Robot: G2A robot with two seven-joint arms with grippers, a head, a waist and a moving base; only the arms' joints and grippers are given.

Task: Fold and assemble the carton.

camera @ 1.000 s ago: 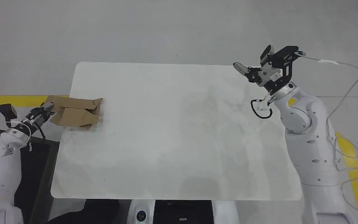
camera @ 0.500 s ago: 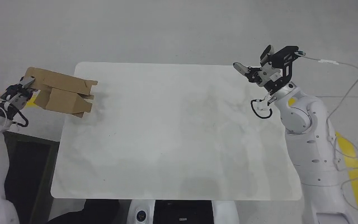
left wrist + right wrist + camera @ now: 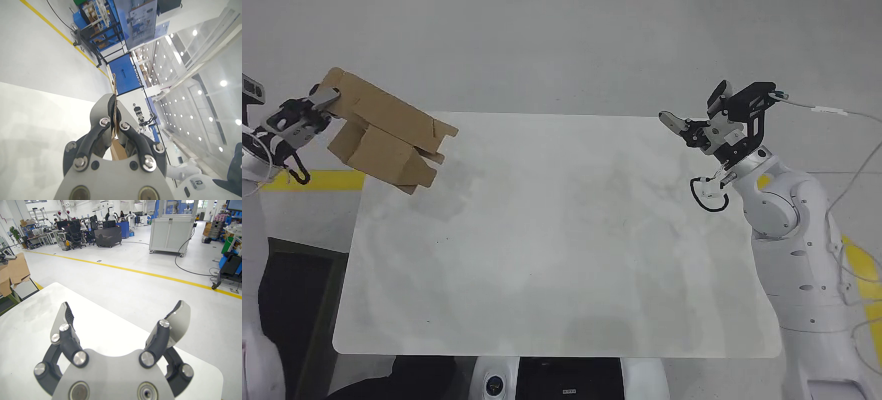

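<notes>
Finding 1, carton position. The carton (image 3: 382, 135) now hangs at the far left corner of the worktop (image 3: 562, 260), part over the surface and part beyond the edge. A second ago it lay low at the left edge, nearer the robot. Over the two earlier frames it has travelled away from the robot and risen, and it now sits tilted, apparently clear of the surface.

Finding 2, left arm. The left gripper (image 3: 324, 100) holds the carton by its outer end. In the left wrist view the fingers of the left gripper (image 3: 113, 106) are closed tight on a thin cardboard edge (image 3: 114, 85), which stands out past the fingertips. The grip is on a single edge only, so the rest of the carton hangs unsupported from it.

Finding 3, right arm. The right gripper (image 3: 692, 108) is at the far right corner, well apart from the carton and unchanged across all three frames. Its fingers (image 3: 122, 306) are spread wide and hold nothing. The carton (image 3: 11, 270) appears far off at the edge of its wrist view.

Assessment. The pickup looks complete and the carton is in transit. It is already partly opened, with several panels at angles to one another, but folding is not finished. The carton probably needs setting down within reach of both arms before the idle arm can assist.
</notes>
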